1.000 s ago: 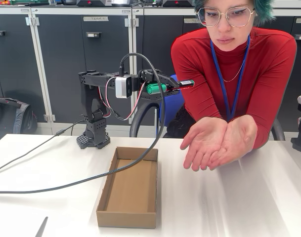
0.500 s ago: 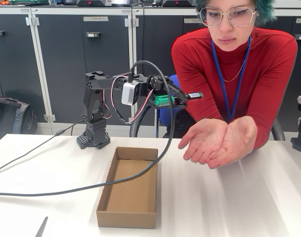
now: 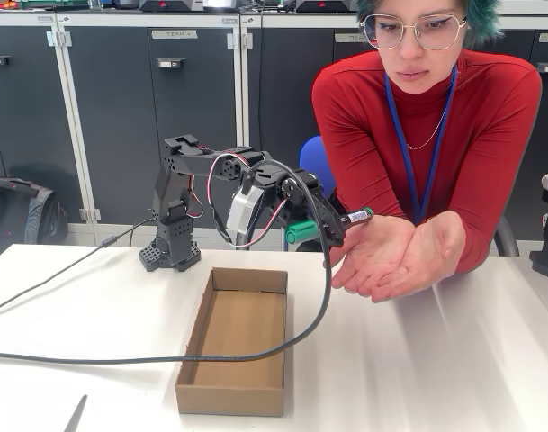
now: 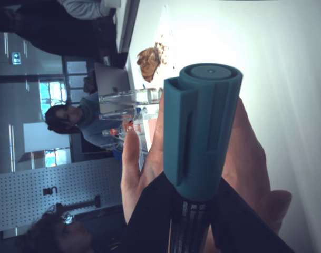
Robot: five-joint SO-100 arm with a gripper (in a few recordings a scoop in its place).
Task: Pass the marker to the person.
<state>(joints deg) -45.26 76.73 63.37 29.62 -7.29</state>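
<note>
Marker [image 3: 356, 216] held over the person's cupped hands [image 3: 395, 256]
Claw [image 3: 332, 225] clamped on its barrel; long axis near-level, one end pointing right, slightly upward.

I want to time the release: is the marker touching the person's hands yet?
Cannot tell. In the fixed view the marker tip overlaps the hands near the wrist, with no plain contact or gap.

A lab: dark storage cabinets [image 3: 121, 117] behind a white worktable [image 3: 453, 360]
</note>
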